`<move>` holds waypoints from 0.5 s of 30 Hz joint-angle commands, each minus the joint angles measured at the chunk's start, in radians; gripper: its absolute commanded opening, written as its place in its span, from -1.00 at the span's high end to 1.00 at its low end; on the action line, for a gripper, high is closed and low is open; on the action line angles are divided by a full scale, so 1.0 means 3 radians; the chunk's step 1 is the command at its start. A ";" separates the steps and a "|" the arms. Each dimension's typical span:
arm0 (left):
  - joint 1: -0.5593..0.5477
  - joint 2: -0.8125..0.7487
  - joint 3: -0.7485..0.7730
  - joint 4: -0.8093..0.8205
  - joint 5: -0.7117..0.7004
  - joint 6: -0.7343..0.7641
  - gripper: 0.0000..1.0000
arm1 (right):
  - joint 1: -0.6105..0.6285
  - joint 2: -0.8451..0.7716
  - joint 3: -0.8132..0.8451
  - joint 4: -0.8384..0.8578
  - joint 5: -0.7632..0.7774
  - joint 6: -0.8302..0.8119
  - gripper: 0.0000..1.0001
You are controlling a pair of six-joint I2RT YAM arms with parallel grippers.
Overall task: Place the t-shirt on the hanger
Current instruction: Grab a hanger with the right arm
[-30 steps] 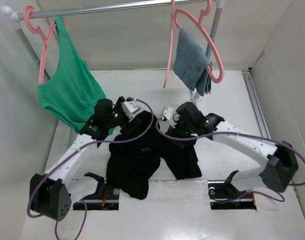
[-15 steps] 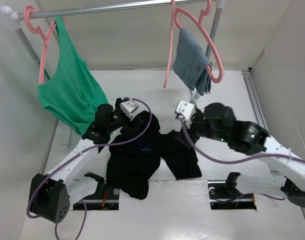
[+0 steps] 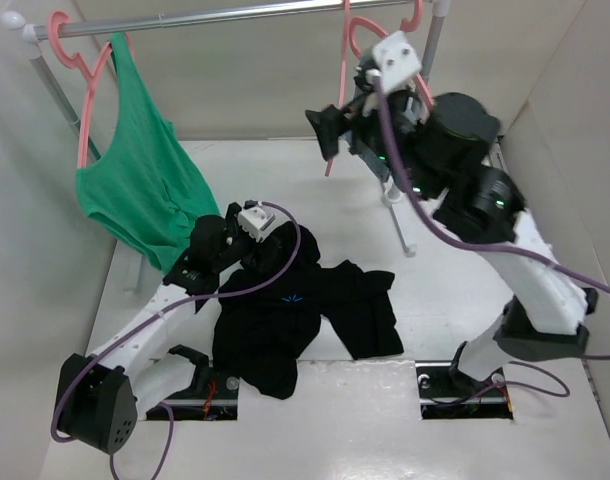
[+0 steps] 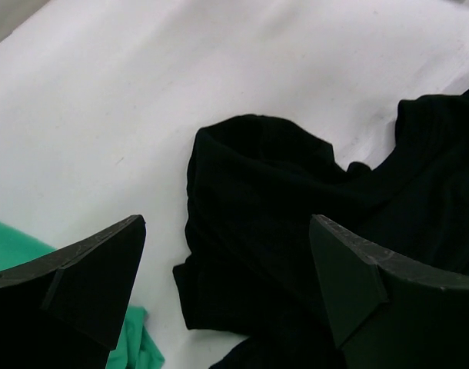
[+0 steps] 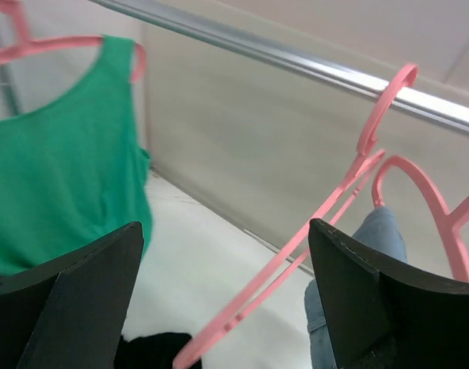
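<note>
The black t-shirt lies crumpled on the white table, blue logo up. My left gripper hangs open just above its upper left edge. In the left wrist view the shirt lies between and below the open gripper, which holds nothing. My right gripper is raised high by the rail, open and empty. The empty pink hanger hangs from the rail and crosses the right wrist view between the spread fingers of that gripper, farther off. Its lower edge shows in the top view.
A green tank top hangs on a pink hanger at the left end of the metal rail. A grey-blue cloth hangs on another pink hanger beside the empty one. Pale walls enclose the table.
My right arm has lifted from the t-shirt on the table up to the hangers at the rail. My left gripper has stayed open by the shirt's upper left edge.
</note>
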 commanded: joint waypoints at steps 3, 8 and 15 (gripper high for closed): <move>-0.0019 -0.0377 -0.0184 -0.0096 -0.0157 -0.0031 -0.71 | -0.0090 0.0558 0.0408 0.0505 0.0859 0.0038 -0.85; -0.0019 -0.0725 -0.0373 -0.0173 -0.0157 -0.0066 -0.71 | -0.0218 0.0907 0.0639 0.0505 0.1314 0.0038 -0.85; -0.0019 -0.0879 -0.0476 -0.0203 -0.0157 -0.0067 -0.71 | -0.0218 0.0795 0.0256 0.0474 0.1336 0.0007 -0.82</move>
